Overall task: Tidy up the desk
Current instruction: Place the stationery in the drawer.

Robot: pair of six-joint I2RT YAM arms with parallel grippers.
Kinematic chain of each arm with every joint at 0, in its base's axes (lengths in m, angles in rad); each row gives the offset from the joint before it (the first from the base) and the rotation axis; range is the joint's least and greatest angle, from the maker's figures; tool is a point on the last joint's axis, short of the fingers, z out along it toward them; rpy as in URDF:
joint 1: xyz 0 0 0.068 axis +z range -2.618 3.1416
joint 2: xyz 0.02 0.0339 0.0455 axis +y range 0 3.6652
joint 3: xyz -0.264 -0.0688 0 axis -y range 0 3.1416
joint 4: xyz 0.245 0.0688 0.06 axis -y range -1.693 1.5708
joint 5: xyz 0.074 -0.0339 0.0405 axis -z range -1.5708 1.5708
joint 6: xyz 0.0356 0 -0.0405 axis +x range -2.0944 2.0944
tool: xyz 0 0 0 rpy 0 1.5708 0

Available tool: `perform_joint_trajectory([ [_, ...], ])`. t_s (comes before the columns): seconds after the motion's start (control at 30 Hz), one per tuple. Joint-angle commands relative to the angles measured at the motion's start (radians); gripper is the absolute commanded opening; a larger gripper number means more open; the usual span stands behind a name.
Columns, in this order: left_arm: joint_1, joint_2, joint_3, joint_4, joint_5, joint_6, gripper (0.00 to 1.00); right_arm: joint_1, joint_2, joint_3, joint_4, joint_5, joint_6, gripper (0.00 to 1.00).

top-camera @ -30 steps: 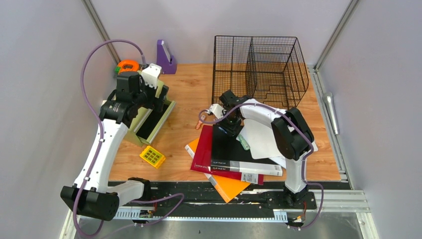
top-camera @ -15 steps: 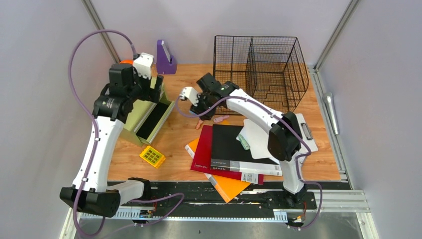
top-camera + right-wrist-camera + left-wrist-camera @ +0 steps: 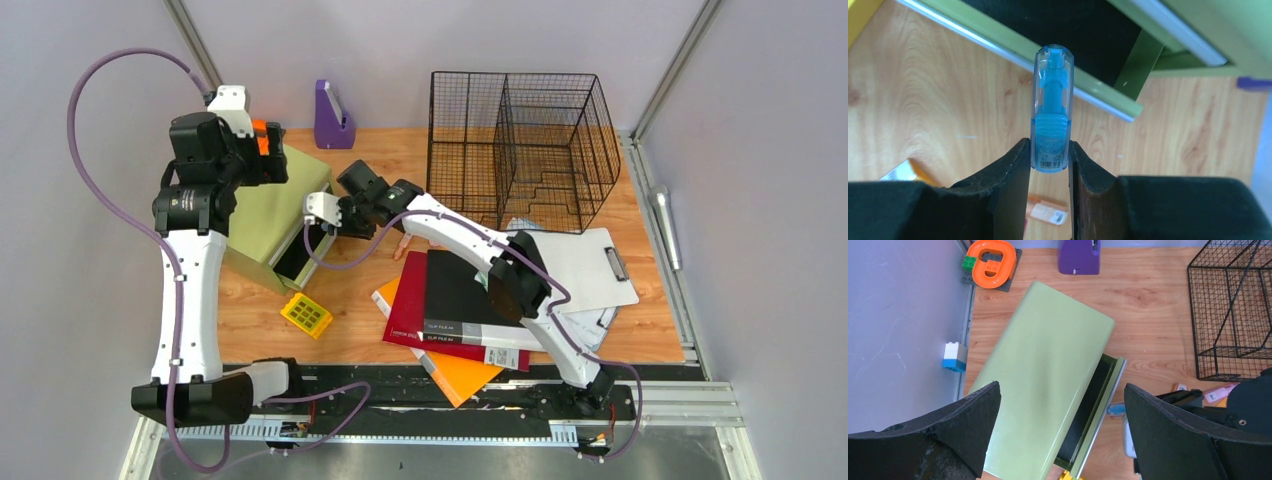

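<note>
The desk [image 3: 385, 165] is a light wood-grain top. A green drawer box [image 3: 262, 210] lies at its left with the drawer [image 3: 1094, 407] pulled out and its black inside showing. My right gripper [image 3: 1049, 145] is shut on a translucent blue stick [image 3: 1052, 107], held just in front of the drawer's front edge [image 3: 1023, 55]. In the top view the right gripper [image 3: 333, 222] hangs beside the drawer mouth. My left gripper [image 3: 1062, 387] is wide open, high above the box [image 3: 1043, 380], holding nothing. The blue stick [image 3: 1116, 409] also shows beside the drawer.
A black wire basket [image 3: 520, 135] stands at the back. Stacked folders [image 3: 465, 310] and a clipboard [image 3: 575, 265] lie front right. Also here are a purple holder [image 3: 333, 115], an orange piece [image 3: 993, 260], a blue-white brick [image 3: 954, 356], a yellow block [image 3: 306, 314] and pink wrappers [image 3: 1048, 212].
My right arm swung left from above the folders to the drawer mouth, carrying the blue stick. The left arm lifted off the drawer box and drew back to the left, jaws still open.
</note>
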Motion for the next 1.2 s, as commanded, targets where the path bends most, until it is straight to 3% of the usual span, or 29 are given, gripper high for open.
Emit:
perform_joint_trajectory([
  [0.0,0.017,-0.017,0.014,0.01,0.03,-0.029,1.0,0.026,0.006,0.015,0.172,0.064,-0.162,0.05],
  [0.4,0.039,-0.027,-0.023,0.03,0.047,-0.024,1.0,0.077,0.045,-0.016,0.292,0.121,-0.383,0.1],
  [0.63,0.05,-0.032,-0.035,0.03,0.052,-0.016,1.0,0.093,0.044,-0.119,0.437,0.14,-0.551,0.14],
  [1.07,0.06,-0.032,-0.05,0.033,0.063,-0.017,1.0,0.103,0.044,-0.136,0.517,0.177,-0.562,0.55],
  [1.17,0.06,-0.031,-0.051,0.035,0.069,-0.021,1.0,0.104,0.034,-0.149,0.526,0.191,-0.559,0.58],
])
